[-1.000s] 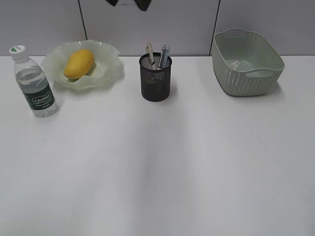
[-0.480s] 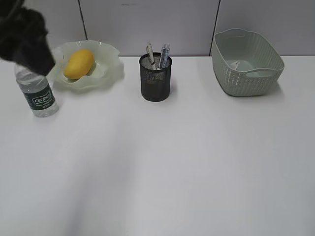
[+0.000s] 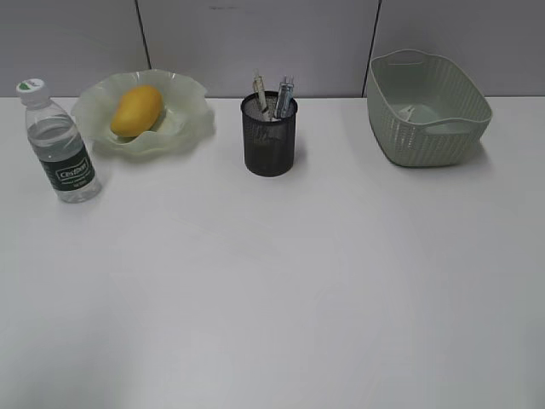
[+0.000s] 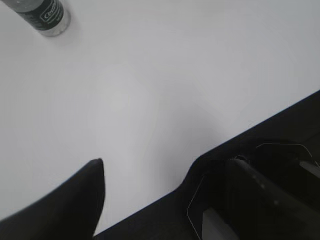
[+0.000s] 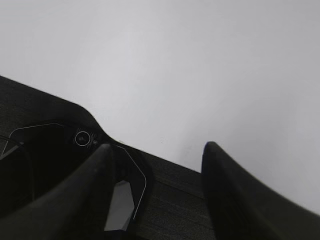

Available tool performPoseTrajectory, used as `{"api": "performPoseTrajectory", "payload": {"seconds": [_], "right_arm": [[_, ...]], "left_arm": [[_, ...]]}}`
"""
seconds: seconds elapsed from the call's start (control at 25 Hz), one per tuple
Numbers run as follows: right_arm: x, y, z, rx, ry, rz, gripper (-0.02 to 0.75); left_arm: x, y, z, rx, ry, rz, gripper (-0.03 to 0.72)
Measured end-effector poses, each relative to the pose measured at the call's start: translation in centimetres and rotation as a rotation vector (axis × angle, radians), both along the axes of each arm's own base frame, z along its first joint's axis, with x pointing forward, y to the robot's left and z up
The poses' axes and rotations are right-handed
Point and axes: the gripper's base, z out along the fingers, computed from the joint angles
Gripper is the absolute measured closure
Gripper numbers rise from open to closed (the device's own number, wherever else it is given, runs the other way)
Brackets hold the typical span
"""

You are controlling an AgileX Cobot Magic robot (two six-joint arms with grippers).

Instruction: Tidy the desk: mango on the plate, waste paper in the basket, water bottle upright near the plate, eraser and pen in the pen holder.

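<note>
The mango (image 3: pixel 136 110) is seated on the plate (image 3: pixel 189 120); the water bottle (image 3: pixel 58 143) stands upright nearby. Pens (image 3: pixel 283 96) are lodged in the pen holder (image 3: pixel 269 136). Both the left gripper (image 4: pixel 165 182) and right gripper (image 5: pixel 157 155) are held apart, empty.

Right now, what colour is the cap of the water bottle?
White with green on top, best seen in the exterior view.

Along the rear of the surface (image 3: pixel 281 290), from left to right: the water bottle (image 3: pixel 60 145) is standing upright at far left, just in front and left of the plate (image 3: pixel 183 115); the mango (image 3: pixel 136 109) is lying on the plate; the pen holder (image 3: pixel 269 136) is sitting near centre, with pens (image 3: pixel 283 96) standing in it; the basket (image 3: pixel 430 106) is sitting at far right.
</note>
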Motion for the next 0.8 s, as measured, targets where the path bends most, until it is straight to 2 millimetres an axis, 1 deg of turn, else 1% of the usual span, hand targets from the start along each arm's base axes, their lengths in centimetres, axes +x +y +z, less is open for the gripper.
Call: {"api": "performPoseTrajectory", "payload": {"seconds": [0.12, 0.24, 0.4, 0.56, 0.68, 0.8], "right_arm": [[0.0, 0.0, 0.0, 0.001, 0.001, 0.0, 0.291], [0.0, 0.0, 0.0, 0.002, 0.001, 0.0, 0.291], [0.0, 0.0, 0.0, -0.002, -0.001, 0.009, 0.291], [-0.2, -0.1, -0.1, -0.03, 0.015, 0.038, 0.291], [-0.5, -0.4, -0.3, -0.079, 0.045, 0.064, 0.291], [-0.7, -0.6, -0.4, -0.107, 0.063, 0.074, 0.291]], "left_arm": [[-1.9, 1.5, -1.4, -0.023, -0.012, -0.002, 0.091], [-3.6, 2.7, -3.0, -0.046, -0.021, -0.005, 0.092], [-5.2, 3.9, -4.4, -0.071, -0.051, -0.006, 0.101], [-5.9, 4.5, -5.6, -0.078, -0.06, -0.006, 0.104], [-6.0, 4.6, -6.6, -0.065, -0.042, -0.006, 0.112], [-5.9, 4.4, -6.7, -0.081, -0.056, -0.011, 0.113]]}}
